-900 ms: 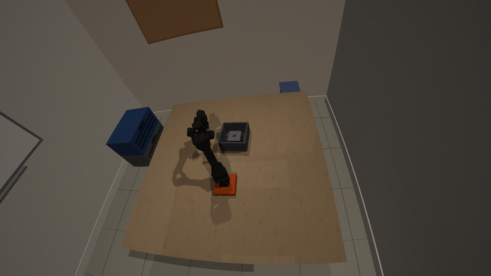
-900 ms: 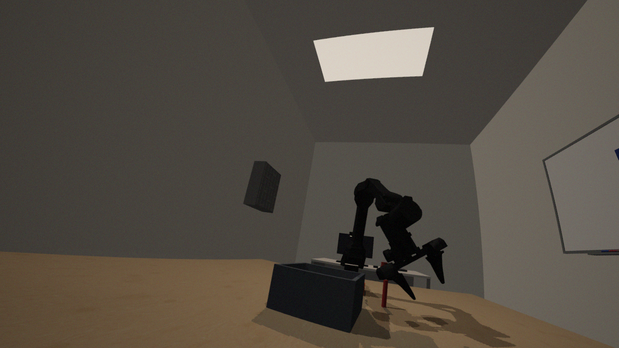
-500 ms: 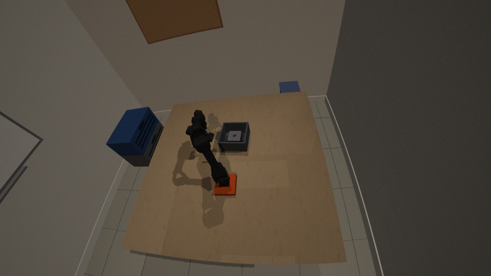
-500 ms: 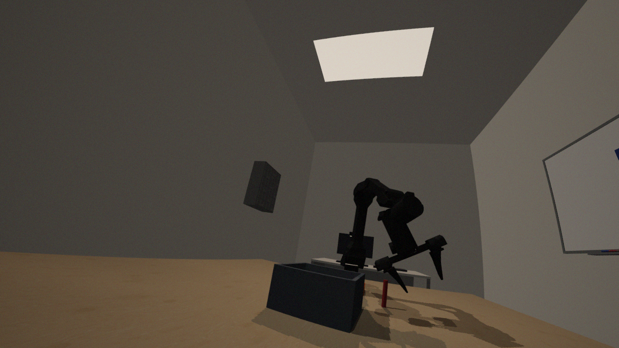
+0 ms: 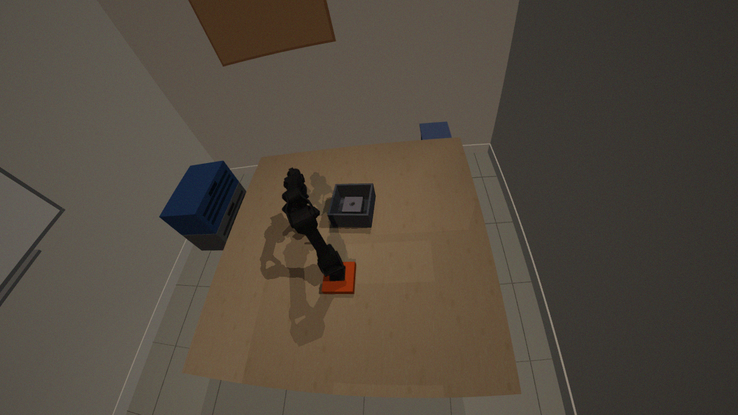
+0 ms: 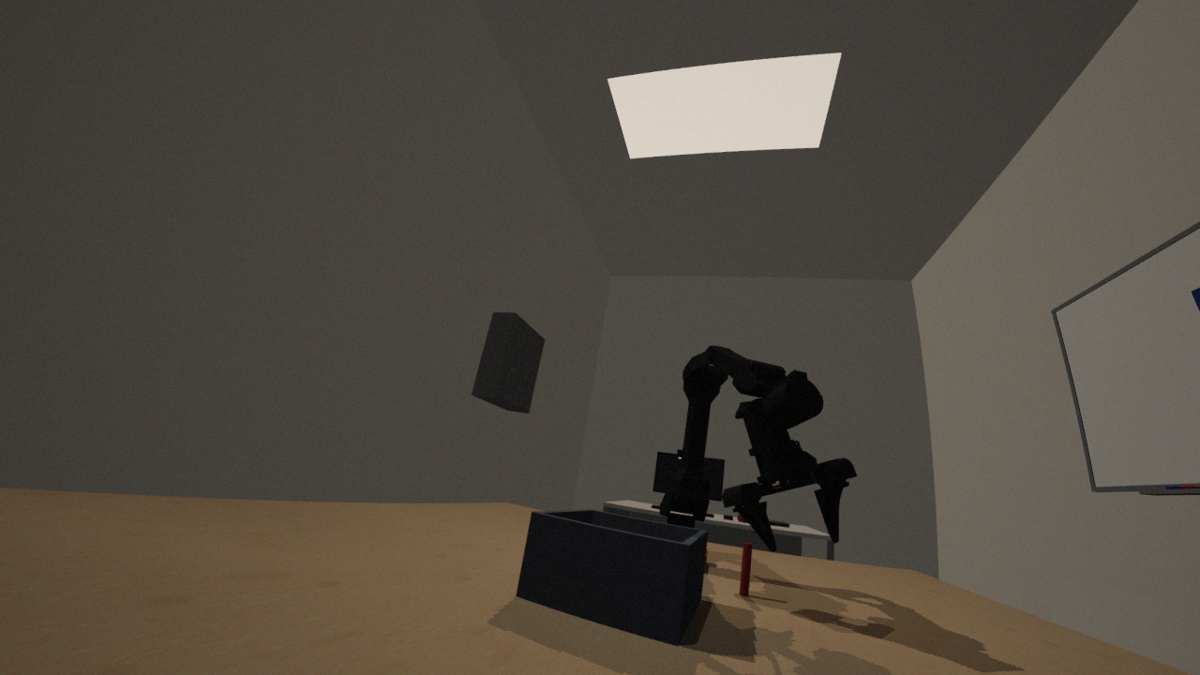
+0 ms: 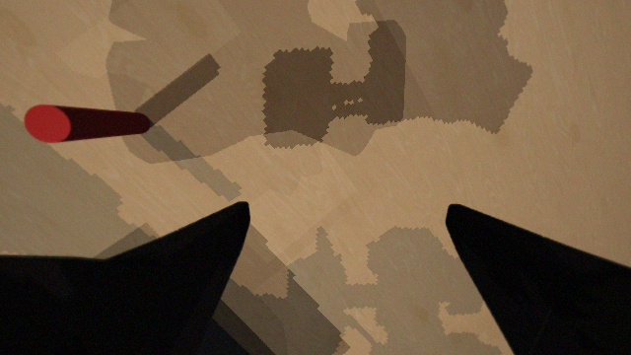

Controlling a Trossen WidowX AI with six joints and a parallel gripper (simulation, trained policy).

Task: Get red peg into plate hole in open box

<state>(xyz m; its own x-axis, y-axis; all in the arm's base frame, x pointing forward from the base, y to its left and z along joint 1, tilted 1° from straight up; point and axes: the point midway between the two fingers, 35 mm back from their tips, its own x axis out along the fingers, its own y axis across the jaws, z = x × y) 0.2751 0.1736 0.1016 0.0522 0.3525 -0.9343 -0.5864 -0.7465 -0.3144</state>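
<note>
Top view: arm reaches toward the far left of the counter, open box just to its right, plate with a dark hole at the bottom, no peg in it; can't make out the peg here (arm probably covers it). Exterior: red peg upright on the counter, right of the box and apart from it; claw tilted, above and right of the peg, fingers wide apart, nothing held. Wrist: fingers spread over bare wood, peg outside them to the left. Peg looks slim, light, stiff, perhaps slippery if smooth; not fragile, I'd guess. Best hold is the upper shaft, squarely, leaving the lower end free for the hole; claw needs to shift over and straighten first, since a sideways nudge could topple it.

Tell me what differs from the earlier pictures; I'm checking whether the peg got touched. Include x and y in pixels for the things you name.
In the exterior view, the gripper (image 5: 295, 189) (image 6: 805, 546) (image 7: 346, 212) has shifted left and up a little, and turned so its crossbar looks more level. Nothing was taken hold of or let go: its fingers remain wide apart. The red peg (image 6: 745, 569) (image 7: 99, 121) still stands upright beside the open box (image 5: 350, 221) (image 6: 607, 578), which hasn't moved.
</note>
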